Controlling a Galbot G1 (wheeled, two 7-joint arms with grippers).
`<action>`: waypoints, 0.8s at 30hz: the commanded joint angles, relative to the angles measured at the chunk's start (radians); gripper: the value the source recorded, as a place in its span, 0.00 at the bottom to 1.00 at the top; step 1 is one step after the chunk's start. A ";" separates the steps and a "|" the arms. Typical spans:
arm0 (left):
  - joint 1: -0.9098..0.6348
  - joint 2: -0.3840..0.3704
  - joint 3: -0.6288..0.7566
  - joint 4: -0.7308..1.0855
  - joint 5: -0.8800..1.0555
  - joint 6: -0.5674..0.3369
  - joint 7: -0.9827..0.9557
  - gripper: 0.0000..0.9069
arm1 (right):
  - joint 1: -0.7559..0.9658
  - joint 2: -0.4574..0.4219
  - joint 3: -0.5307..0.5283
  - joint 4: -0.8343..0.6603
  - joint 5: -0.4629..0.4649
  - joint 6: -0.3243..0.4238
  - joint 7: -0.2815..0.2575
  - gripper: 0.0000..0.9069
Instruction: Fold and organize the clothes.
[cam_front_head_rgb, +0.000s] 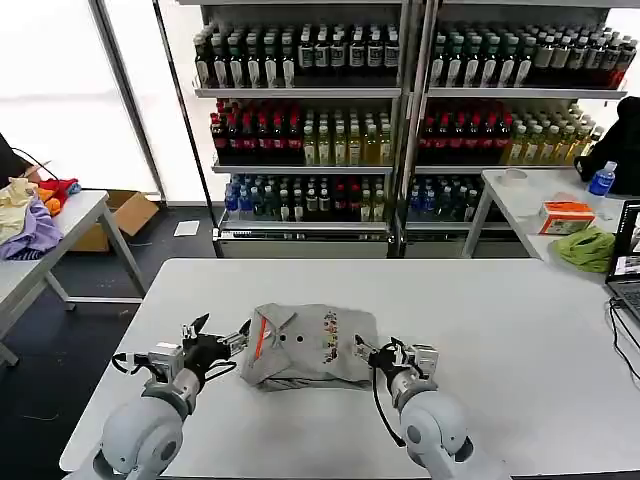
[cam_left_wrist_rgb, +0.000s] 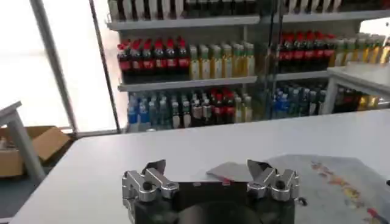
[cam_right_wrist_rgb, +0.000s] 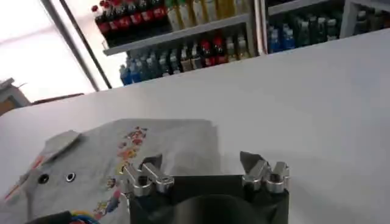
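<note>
Folded grey collared shirt (cam_front_head_rgb: 308, 346) lies near-centre on the white worktop (cam_front_head_rgb: 500, 330), with the left gripper (cam_front_head_rgb: 222, 335) spread wide at its left edge and the right gripper (cam_front_head_rgb: 375, 352) spread wide at its right, neither holding anything.

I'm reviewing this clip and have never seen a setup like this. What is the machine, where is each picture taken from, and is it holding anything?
It is a two-armed robot. The wide picture looks down from its head; the other two come from cameras on its wrists. On the white table lies a folded grey shirt with orange neck trim and a small coloured print. The left hand sits at the shirt's collar side, the right hand at its opposite edge. Both are open and hold nothing. Drink shelves stand behind.
</note>
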 joint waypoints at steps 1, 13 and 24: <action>0.061 0.034 -0.070 -0.015 0.001 0.005 0.001 1.00 | 0.052 -0.012 -0.088 -0.034 0.063 -0.013 0.028 0.43; 0.063 0.023 -0.075 -0.013 -0.015 0.005 0.002 1.00 | 0.038 -0.011 -0.080 -0.040 0.070 -0.012 0.067 0.00; 0.066 -0.008 -0.065 -0.019 -0.005 0.005 0.000 1.00 | -0.004 -0.143 0.022 0.031 0.085 -0.012 0.044 0.00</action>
